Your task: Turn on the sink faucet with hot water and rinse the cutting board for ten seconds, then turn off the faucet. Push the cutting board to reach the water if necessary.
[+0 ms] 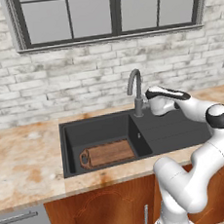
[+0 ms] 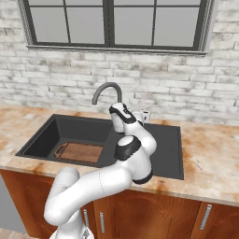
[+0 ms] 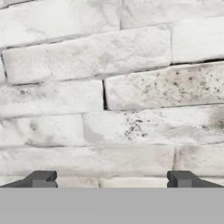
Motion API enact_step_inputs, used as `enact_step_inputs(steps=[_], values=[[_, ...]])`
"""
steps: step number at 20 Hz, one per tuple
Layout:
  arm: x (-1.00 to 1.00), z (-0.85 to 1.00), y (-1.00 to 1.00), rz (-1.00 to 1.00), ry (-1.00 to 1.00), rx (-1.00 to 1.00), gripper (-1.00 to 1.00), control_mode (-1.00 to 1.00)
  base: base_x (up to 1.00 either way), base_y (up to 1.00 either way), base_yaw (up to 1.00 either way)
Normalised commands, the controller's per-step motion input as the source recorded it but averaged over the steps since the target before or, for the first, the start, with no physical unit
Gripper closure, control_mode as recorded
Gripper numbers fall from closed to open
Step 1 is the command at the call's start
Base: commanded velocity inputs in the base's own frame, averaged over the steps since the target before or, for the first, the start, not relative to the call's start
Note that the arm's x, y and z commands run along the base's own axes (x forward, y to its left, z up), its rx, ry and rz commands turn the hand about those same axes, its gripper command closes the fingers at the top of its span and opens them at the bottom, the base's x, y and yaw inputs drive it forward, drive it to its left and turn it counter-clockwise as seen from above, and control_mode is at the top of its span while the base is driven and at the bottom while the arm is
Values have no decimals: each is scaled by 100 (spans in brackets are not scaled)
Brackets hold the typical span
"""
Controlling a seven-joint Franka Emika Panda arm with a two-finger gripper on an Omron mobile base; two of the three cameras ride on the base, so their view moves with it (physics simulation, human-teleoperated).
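Cutting board, small brown wooden rectangle with rounded corners and a looped handle (image 1: 107, 153): lies flat on the floor of the deep basin of the dark charcoal matte sink (image 1: 98, 126), at the basin's front edge, handle end toward 9 o'clock in the left base view. No blue stream shows at the spout in either base view.

Tall grey metal gooseneck faucet (image 1: 135, 89) stands at the back rim of the sink, spout arching out over the basin. In the left base view, the white arm's hand sits just at 3 o'clock of the faucet's base, close beside it; whether it touches cannot be told. The faucet's side lever cannot be made out there.

The right base view shows the same hand in front of the faucet's lower stem, hiding the base, with a small light part near the back rim at 3 o'clock of the hand, too small to identify. That view also shows the flat drainboard section largely covered by the arm's elbow.

Hand view: the two-finger gripper (image 3: 112, 179) faces the whitewashed brick wall (image 3: 112, 87) square on. Its two dark fingertips (image 3: 41, 178) rise at 7 and 5 o'clock, set wide apart with nothing between them: jaws released.

Mottled orange-tan stone counter (image 1: 26, 162) surrounds the sink; a dark-framed window (image 1: 108, 9) sits high in the wall, cut off at the top.
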Motion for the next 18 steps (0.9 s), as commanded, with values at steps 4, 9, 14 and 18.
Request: enact_step_inputs(steps=[4,9,14,18], values=[[4,0,0,0,0,0,-100,-100,0,0,0],[0,0,0,0,0,0,-100,-100,0,0,0],[0,-3,0,0,0,0,-100,-100,0,0,0],[0,-5,-1,0,0,0,-100,-100,0,0,0]])
